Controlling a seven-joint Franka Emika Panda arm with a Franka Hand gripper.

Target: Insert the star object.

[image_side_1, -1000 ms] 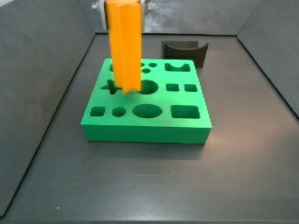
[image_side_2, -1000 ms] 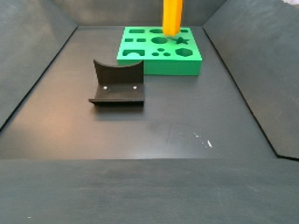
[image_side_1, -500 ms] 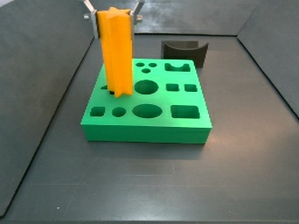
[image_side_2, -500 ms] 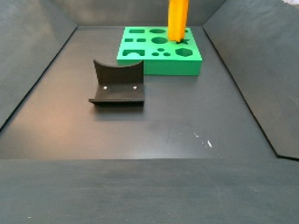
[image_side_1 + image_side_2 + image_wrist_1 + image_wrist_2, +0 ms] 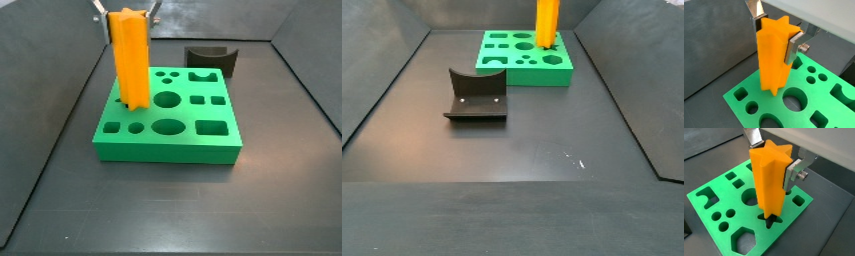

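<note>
While its silver fingers (image 5: 794, 47) clamp the upper end, the gripper (image 5: 775, 31) holds the star object (image 5: 774, 57) upright over the green block (image 5: 724, 210). Its lower tip meets the star-shaped hole (image 5: 771, 220) near one block edge. Behind the block in a side view sits the dark grey curved block (image 5: 210, 58).

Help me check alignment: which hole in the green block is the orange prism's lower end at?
The star-shaped hole, under the star object held by the gripper; the other holes in the green block stand apart, uncovered.
</note>
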